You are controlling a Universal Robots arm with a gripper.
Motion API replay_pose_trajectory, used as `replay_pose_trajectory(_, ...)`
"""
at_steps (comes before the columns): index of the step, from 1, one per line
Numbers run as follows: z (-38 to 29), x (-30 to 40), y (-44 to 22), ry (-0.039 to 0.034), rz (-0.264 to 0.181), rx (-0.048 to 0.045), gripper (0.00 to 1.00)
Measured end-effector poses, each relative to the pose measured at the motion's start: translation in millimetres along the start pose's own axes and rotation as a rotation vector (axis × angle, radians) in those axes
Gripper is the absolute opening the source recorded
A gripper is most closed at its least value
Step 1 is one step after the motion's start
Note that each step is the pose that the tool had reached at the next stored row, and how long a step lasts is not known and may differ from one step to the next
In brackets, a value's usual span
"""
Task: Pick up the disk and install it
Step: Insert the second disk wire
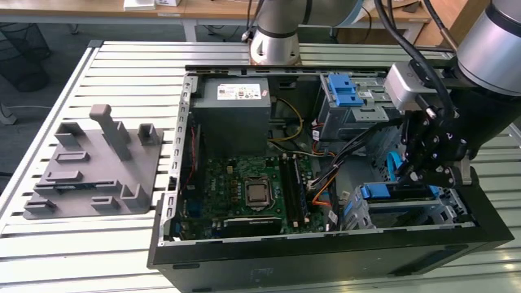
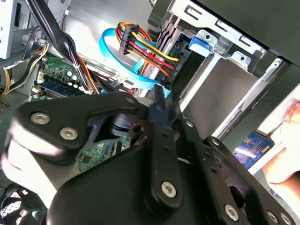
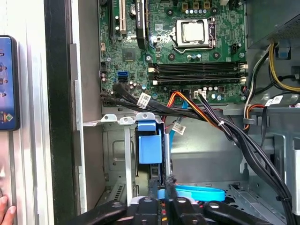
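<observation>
The disk [image 1: 397, 191] sits in the lower drive cage at the front corner of the open computer case, on the exterior view's right. Its blue plastic side rail [image 3: 150, 145] faces up between the cage's metal tabs. My gripper [image 1: 423, 176] hangs just above that cage. In both wrist views the two dark fingers are nearly closed, with nothing clamped between them. Their tips [image 3: 162, 182] lie right beside the blue rail, and in the second wrist view my gripper [image 2: 161, 96] points at the bundle of coloured cables.
A blue flat cable [image 3: 192, 192] and black cable bundles [image 3: 225, 131] run close by the fingers. The motherboard [image 1: 252, 189], grey power supply [image 1: 236, 104] and an upper bay with a blue latch [image 1: 346, 91] fill the case. A grey fixture [image 1: 89, 171] lies at the exterior view's left. A hand [image 3: 4, 211] rests outside the case.
</observation>
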State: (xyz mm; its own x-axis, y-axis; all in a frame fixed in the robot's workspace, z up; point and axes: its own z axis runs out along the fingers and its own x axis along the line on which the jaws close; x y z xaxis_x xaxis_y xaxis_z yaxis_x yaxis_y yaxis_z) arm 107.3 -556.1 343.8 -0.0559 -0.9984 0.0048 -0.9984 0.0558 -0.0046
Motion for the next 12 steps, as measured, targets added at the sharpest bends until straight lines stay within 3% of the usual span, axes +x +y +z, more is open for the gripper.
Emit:
replay_pose_trajectory(1,-0.6,0.0,0.0,0.0000,0.000,0.0000,0.22)
replay_pose_trajectory(3,-0.9,0.0,0.0,-0.0002,0.000,0.0000,0.11)
replay_pose_trajectory(12,-1.3,0.0,0.0,0.0001,0.000,0.0000,0.11)
